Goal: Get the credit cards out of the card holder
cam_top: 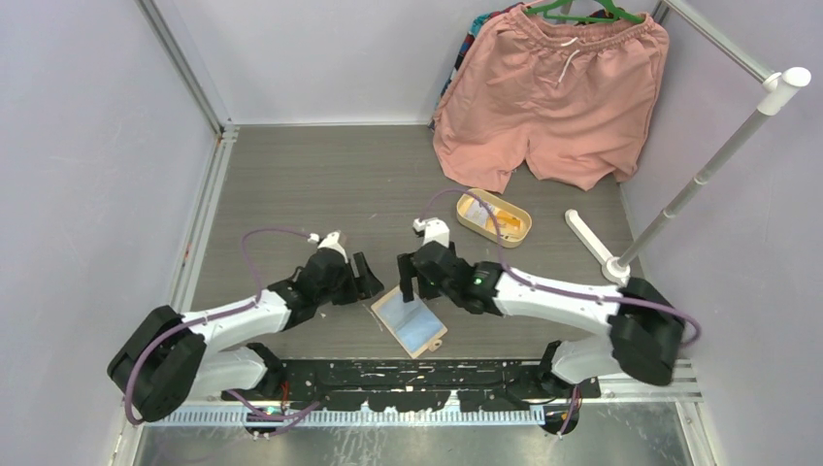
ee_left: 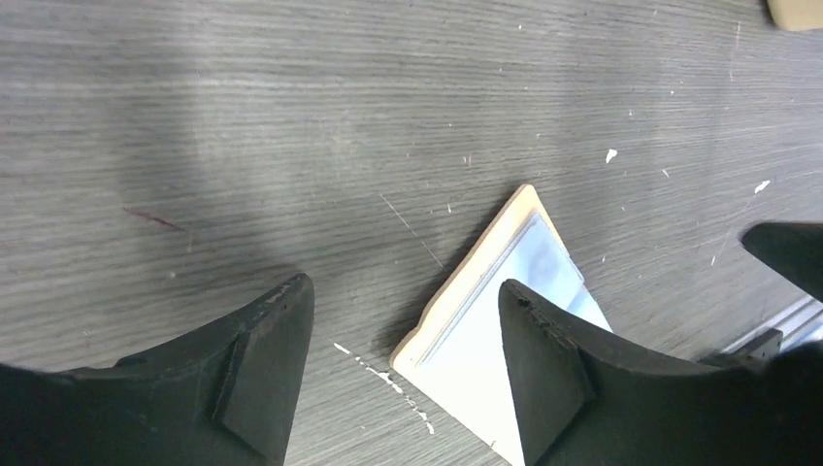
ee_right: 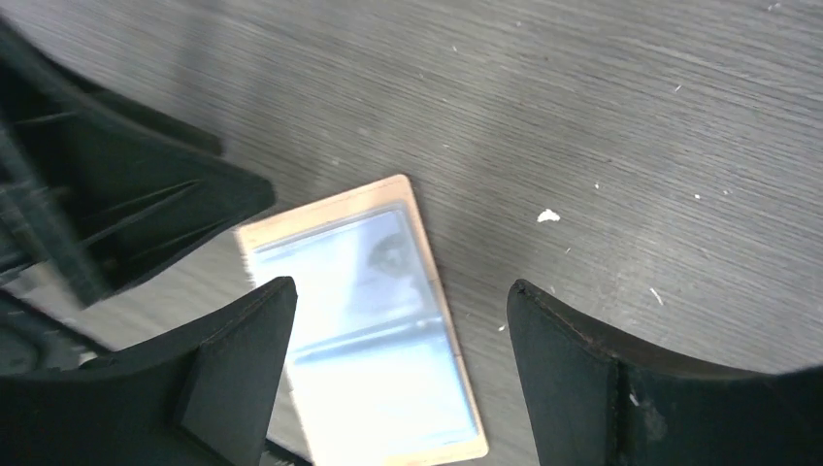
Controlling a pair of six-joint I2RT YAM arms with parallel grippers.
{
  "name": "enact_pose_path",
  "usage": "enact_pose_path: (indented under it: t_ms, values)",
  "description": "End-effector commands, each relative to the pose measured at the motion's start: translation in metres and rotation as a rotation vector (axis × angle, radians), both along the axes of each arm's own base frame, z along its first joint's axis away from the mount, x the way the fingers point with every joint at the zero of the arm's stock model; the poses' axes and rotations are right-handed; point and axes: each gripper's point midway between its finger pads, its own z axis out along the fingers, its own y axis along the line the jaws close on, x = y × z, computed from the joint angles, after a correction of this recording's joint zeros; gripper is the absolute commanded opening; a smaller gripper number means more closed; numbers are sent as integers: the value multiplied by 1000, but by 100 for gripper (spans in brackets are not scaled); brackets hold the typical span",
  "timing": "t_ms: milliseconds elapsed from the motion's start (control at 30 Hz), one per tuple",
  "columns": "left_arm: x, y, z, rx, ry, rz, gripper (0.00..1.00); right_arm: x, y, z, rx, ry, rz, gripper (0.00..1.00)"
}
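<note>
The card holder (cam_top: 411,321) is seen lying open and flat on the desk (cam_top: 291,184), near the front edge and between the two arms, its pale bluish inner pockets turned upward. A small snap tab is seen at its near right corner. Whether any cards are held in the pockets cannot be told.

The left gripper (cam_top: 369,280) is held just left of the holder's far corner, with its jaws spread and nothing caught between them. In the left wrist view, one tan corner of the holder (ee_left: 505,311) is seen between the two dark fingers (ee_left: 262,369), partly covered by the right one.

The right gripper (cam_top: 405,279) is held just above the holder's far edge, close beside the left gripper. Its jaws are likewise spread wide and empty. In the right wrist view, the holder (ee_right: 374,320) is seen lying below the gap between the fingers (ee_right: 582,388).

An oval tan tray (cam_top: 520,229) is set further back on the right, well apart from the holder. An orange-yellow credit card (cam_top: 477,208) is seen lying in it, with something paler beside it.

Pink shorts (cam_top: 553,97) are hung on a green hanger at the back, beside a white rack (cam_top: 699,180).
</note>
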Motion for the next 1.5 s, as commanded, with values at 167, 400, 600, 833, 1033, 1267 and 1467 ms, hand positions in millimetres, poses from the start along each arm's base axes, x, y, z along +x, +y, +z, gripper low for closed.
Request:
enact_pose_path:
  t_ms: [167, 400, 600, 833, 1033, 1267, 1467]
  values:
    - [-25, -35, 11, -111, 91, -388, 67, -55, -40, 8, 149, 190, -123, 84]
    - [-43, -53, -14, -198, 208, -485, 61, -82, -53, -3, 278, 313, -219, 80]
    - [-49, -56, -21, -219, 245, -514, 59, -107, -47, -22, 359, 481, -253, 75]
    - [-55, -52, -29, -205, 274, -509, 57, -127, -43, -38, 386, 622, -280, 75]
    - [-56, -46, -34, -176, 283, -498, 56, -134, -52, -43, 412, 663, -347, 71]
    - [-58, -46, -40, -177, 301, -493, 53, -124, -45, -53, 462, 648, -384, 52]
    - [-61, -42, -38, -175, 299, -477, 53, -113, -36, -59, 466, 626, -387, 27]
